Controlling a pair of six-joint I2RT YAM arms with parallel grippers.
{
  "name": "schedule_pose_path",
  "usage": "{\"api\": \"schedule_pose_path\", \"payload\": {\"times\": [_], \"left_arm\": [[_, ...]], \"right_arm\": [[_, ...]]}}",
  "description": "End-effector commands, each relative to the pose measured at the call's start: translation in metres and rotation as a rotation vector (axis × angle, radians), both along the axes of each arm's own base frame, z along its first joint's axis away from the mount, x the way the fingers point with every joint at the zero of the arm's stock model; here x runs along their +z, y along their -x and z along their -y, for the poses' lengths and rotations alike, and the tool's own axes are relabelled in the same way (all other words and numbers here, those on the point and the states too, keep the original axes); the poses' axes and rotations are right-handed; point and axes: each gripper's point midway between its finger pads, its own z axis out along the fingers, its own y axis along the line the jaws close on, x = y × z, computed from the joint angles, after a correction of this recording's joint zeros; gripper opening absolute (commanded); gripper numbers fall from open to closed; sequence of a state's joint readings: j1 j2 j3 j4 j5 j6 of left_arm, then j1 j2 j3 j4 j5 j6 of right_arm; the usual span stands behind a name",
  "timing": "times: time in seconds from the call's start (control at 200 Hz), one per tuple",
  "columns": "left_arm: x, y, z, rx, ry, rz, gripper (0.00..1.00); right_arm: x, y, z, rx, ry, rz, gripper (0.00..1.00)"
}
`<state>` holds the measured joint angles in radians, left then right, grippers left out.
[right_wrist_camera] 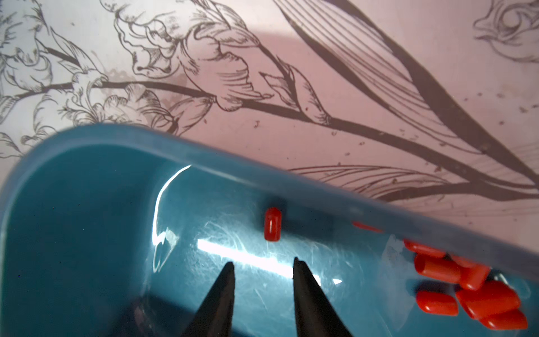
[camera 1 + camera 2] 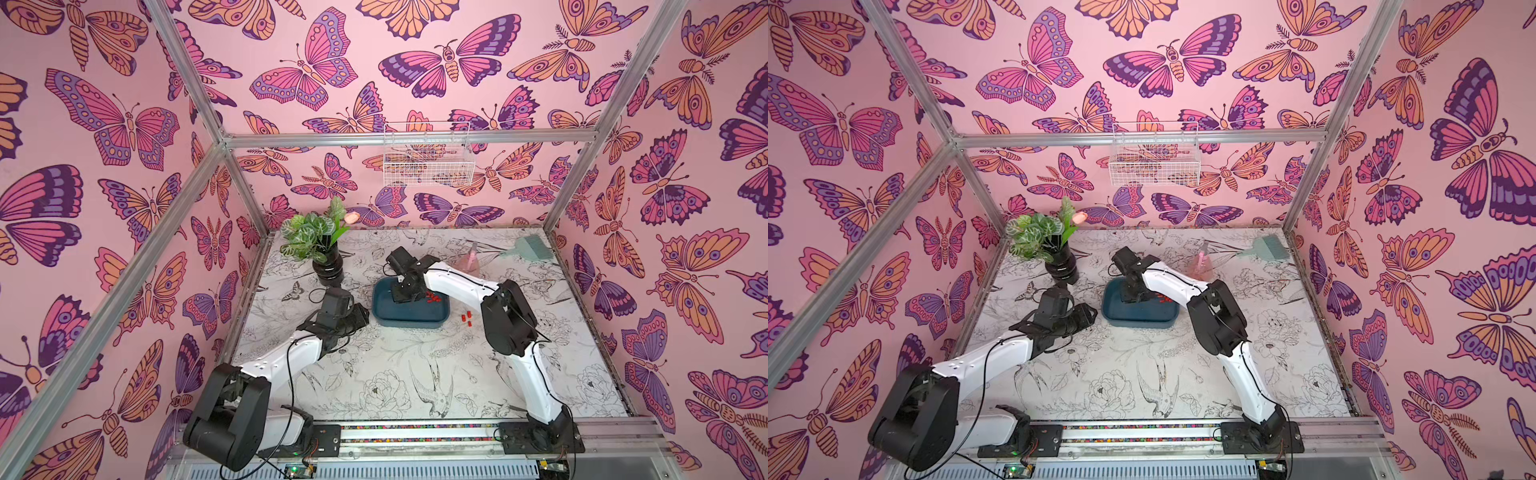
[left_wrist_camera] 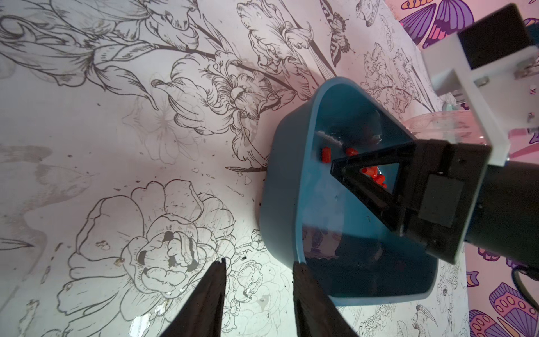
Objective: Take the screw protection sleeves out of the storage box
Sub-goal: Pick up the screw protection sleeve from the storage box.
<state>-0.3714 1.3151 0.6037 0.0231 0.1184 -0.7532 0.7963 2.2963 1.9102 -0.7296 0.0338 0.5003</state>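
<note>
The teal storage box (image 2: 411,323) (image 2: 1133,322) sits mid-table. My right gripper (image 2: 401,296) (image 1: 262,262) reaches down inside it, open, nothing between its fingertips, hovering over the glossy floor. One red screw protection sleeve (image 1: 272,224) lies just beyond the tips near the box wall (image 1: 58,175). Several more sleeves (image 1: 472,287) (image 2: 434,298) are piled off to one side. Three sleeves (image 2: 467,312) lie on the table right of the box. My left gripper (image 2: 360,318) (image 3: 259,262) is open beside the box's left end, one fingertip at the rim of the box (image 3: 280,181).
A plant in a black vase (image 2: 326,262) stands behind my left gripper. A pink spray bottle (image 2: 471,259) and a green comb (image 2: 528,247) lie at the back right. A white wire basket (image 2: 426,160) hangs on the back wall.
</note>
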Motion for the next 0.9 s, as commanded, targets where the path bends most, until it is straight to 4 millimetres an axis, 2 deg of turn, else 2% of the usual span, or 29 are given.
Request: {"api": "schedule_pose_path", "payload": {"times": [0.0, 0.34, 0.896], "left_arm": [[-0.004, 0.000, 0.000, -0.001, 0.010, -0.016, 0.43], [-0.005, 0.000, 0.000, -0.001, 0.012, -0.019, 0.43], [-0.005, 0.000, 0.000, -0.003, 0.014, -0.023, 0.42]], "right_arm": [[-0.004, -0.003, 0.003, -0.007, 0.025, -0.016, 0.36], [-0.010, -0.005, 0.004, -0.010, 0.045, -0.041, 0.31], [-0.017, -0.009, 0.005, -0.017, 0.049, -0.064, 0.31]]}}
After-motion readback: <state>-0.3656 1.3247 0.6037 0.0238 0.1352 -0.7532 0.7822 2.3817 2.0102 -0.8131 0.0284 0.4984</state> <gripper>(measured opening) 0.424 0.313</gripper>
